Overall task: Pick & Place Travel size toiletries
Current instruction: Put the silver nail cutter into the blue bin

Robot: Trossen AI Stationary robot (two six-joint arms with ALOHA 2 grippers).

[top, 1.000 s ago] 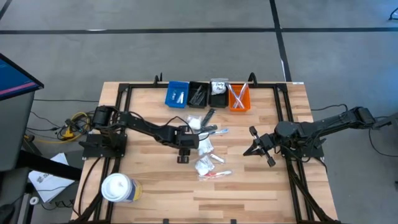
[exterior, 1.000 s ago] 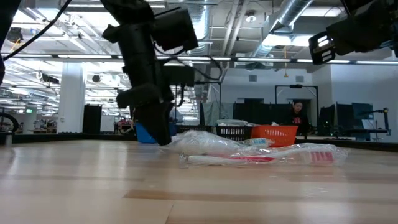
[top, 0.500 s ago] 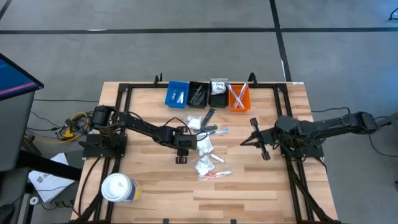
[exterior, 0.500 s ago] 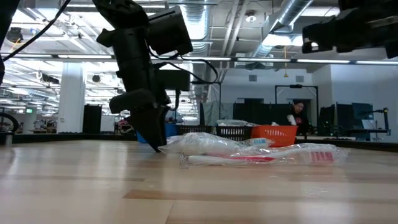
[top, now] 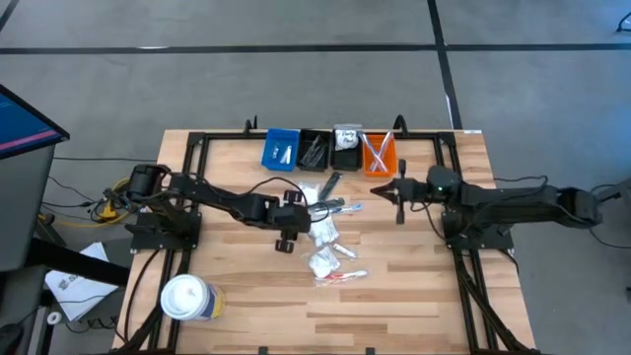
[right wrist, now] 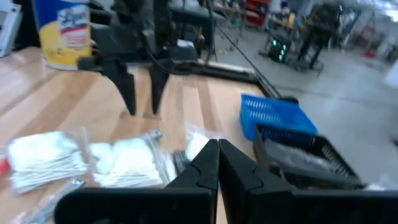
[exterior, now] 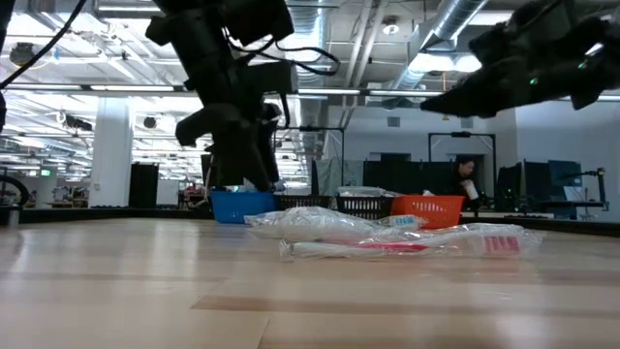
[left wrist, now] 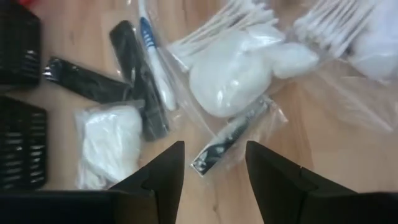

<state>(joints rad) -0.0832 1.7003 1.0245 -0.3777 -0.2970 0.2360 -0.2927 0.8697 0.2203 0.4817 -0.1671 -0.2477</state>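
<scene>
The travel size toiletries [top: 328, 237], crinkly clear sachets, cotton swabs, slim black combs, are heaped mid-surface, short of the far-edge bins [top: 330, 150]. The left gripper [top: 286, 243], fingers apart and empty, is poised beside the heap; one flat sachet should be pinched at its edge. The right gripper [top: 399, 189], fingers together, is held near the orange bin [top: 379, 155].

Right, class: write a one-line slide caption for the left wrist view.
Open left gripper hovers above bagged travel size toiletries and black combs on the wooden table.
</scene>
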